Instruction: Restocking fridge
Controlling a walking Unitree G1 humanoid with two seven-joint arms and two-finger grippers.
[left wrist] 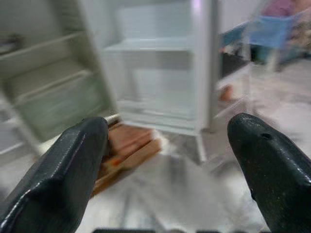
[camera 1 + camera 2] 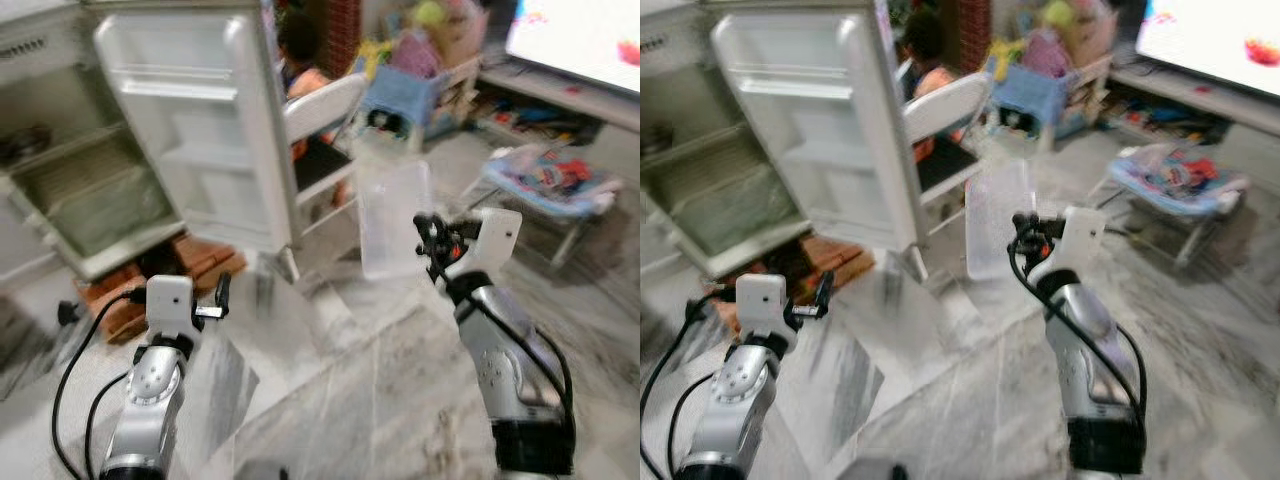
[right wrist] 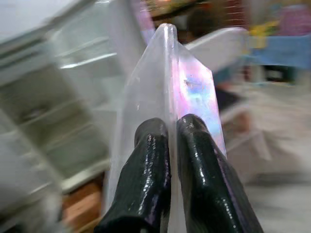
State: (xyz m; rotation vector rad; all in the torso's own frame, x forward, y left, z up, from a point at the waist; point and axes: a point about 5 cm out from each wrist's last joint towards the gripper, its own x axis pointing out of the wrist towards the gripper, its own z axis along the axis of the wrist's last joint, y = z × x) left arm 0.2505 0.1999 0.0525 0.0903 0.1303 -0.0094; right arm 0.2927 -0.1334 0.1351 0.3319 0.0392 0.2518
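Note:
The white fridge [image 2: 60,190] stands open at the left, its door [image 2: 200,130] swung wide with bare door shelves. My right gripper [image 2: 432,245] is shut on the wall of a clear plastic container [image 2: 392,215], holding it upright in the air to the right of the door. In the right wrist view the two fingers [image 3: 150,160] pinch the thin clear wall [image 3: 167,68]. My left gripper [image 2: 222,297] is low on the left, open and holding nothing, pointing toward the fridge [image 1: 53,82]. The views are blurred.
Red bricks [image 2: 190,265] lie under the fridge front. A person [image 2: 300,60] sits on a white folding chair [image 2: 325,110] just behind the door. A baby bouncer [image 2: 555,180] stands at right, with toys and a blue stool [image 2: 400,95] behind. Marble floor [image 2: 380,380] lies ahead.

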